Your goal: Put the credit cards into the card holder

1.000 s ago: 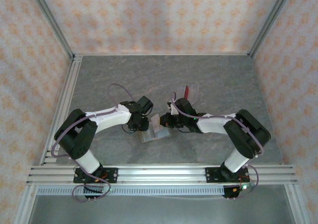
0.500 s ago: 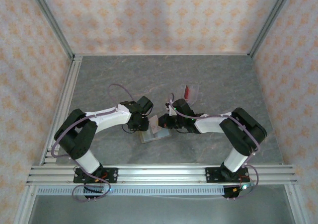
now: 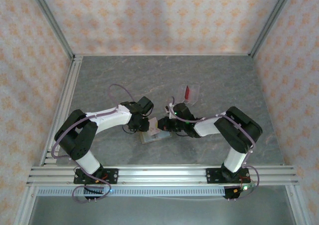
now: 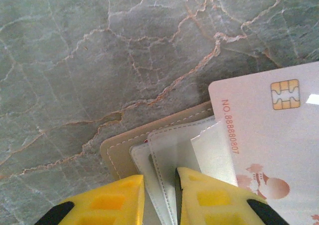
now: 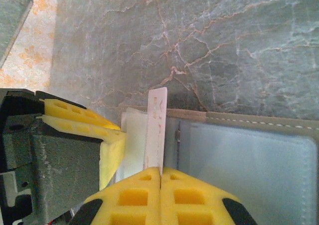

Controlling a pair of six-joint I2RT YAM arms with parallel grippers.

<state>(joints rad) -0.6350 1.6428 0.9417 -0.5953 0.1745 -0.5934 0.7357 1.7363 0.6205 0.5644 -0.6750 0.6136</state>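
Two robot arms: left arm [image 3: 107, 116], right arm [image 3: 209, 126]. Two grippers, one per arm: left gripper [image 4: 160, 177], right gripper [image 5: 160, 171], each with two yellow fingers [image 4: 114, 200]. One wallet [image 5: 249, 155], open, on one grey marbled table [image 3: 149, 75]. Three clear pocket leaves [image 4: 169, 145] counted inside the wallet in the left wrist view. Two cards: one pale card [image 4: 269, 135] bearing one gold chip [image 4: 285, 94], one red card [image 3: 187, 92]. One clear stand [image 3: 194, 91]. Three patterned walls [image 3: 159, 15].
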